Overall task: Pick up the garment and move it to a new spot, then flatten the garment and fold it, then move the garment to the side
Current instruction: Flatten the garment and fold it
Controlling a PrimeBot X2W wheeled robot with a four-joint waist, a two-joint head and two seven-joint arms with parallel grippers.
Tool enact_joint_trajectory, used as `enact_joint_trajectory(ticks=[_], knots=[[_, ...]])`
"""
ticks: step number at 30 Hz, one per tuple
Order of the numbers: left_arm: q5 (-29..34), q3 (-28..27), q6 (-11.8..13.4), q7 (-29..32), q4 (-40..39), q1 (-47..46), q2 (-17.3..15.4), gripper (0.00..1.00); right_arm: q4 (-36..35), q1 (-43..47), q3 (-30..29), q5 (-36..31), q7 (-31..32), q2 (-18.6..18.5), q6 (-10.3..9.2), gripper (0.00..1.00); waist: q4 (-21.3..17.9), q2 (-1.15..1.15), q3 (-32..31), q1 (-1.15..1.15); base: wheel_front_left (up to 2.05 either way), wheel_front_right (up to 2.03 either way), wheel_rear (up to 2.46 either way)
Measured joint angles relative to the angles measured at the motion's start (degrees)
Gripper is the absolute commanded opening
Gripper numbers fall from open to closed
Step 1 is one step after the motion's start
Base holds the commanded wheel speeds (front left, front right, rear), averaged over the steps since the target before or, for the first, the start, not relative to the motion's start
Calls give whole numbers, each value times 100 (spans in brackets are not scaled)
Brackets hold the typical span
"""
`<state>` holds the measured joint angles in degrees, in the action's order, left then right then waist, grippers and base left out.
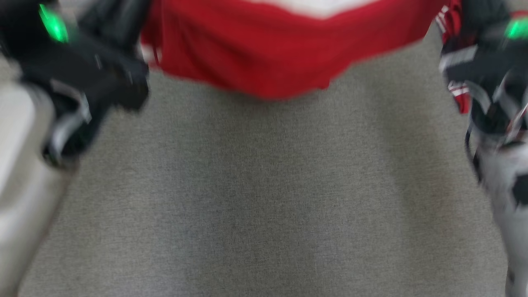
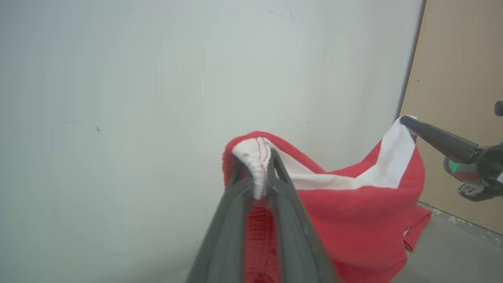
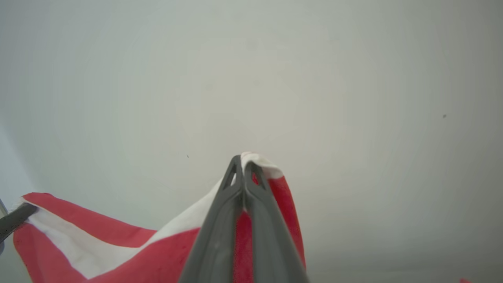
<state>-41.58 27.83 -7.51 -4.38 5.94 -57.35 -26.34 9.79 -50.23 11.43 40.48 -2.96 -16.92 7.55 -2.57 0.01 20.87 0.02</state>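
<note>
Hung in the air as a single red garment (image 1: 268, 57) with a white band, stretched between two holds and sagging in the middle, with the lower hem clear above the grey surface (image 1: 264, 206) in the head view. Pinched at one end in the left gripper (image 2: 257, 169), with the dark fingers drawn narrow on a bunched, white-stitched edge. Pinched at the other end in the right gripper (image 3: 243, 163), with the fingers pressed almost together on a white-trimmed corner and red cloth spilling down on either side. Judged soft, light and limp, with no stiffness to speak of; likely to droop, swing and crease wherever left unsupported. Judged neither fragile nor slippery, though liable to creep out of a thin pinch under a hard tug. Best taken at hems, seams or corners, for the bulk of doubled cloth to bite on. Best taken at two points well apart along one edge, as here, for spreading flat on being laid down. Counted one garment and two grippers, each with cloth in its grasp. Counted also one grey surface below, one pale wall (image 2: 137, 78) behind, and one tan panel (image 2: 459, 98) at the right of the left wrist view. Blurred in the head view, so no finer detail of cut or sleeves made out there.
</note>
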Motion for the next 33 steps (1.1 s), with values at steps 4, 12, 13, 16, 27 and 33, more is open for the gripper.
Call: enact_joint_trajectory(ticks=[4, 12, 13, 16, 27, 33], knots=[[-446, 144, 0, 160, 728, -1593, 109, 0, 790, -1668, -174, 223, 152, 87, 0, 0, -9, 0, 357, 1, 0, 0, 0], [-1128, 379, -1, 108, 2235, -3868, 434, 0, 2336, -4216, -209, -43, 236, 175, 0, 0, -8, 0, 907, 1, 0, 0, 0], [-1212, 374, 0, 103, 2447, -4042, 466, 0, 2528, -4424, -176, -97, 236, 197, 0, 0, -9, 0, 955, 0, 0, 0, 0], [-1369, 521, 0, 79, 2885, -4496, 543, 0, 3048, -4939, -35, -267, 188, 230, 0, 0, -15, 0, 1084, 0, 0, 0, 0], [-1809, 1183, 0, -152, 3610, -5158, 616, 0, 4121, -5715, 365, -385, -89, 263, 0, 0, -44, 0, 1421, -1, 0, 0, 0], [-2029, 1515, 0, -321, 3802, -5367, 608, 0, 4432, -5905, 591, -328, -269, 211, 0, 0, -88, 0, 1570, -1, 0, 0, 0]])
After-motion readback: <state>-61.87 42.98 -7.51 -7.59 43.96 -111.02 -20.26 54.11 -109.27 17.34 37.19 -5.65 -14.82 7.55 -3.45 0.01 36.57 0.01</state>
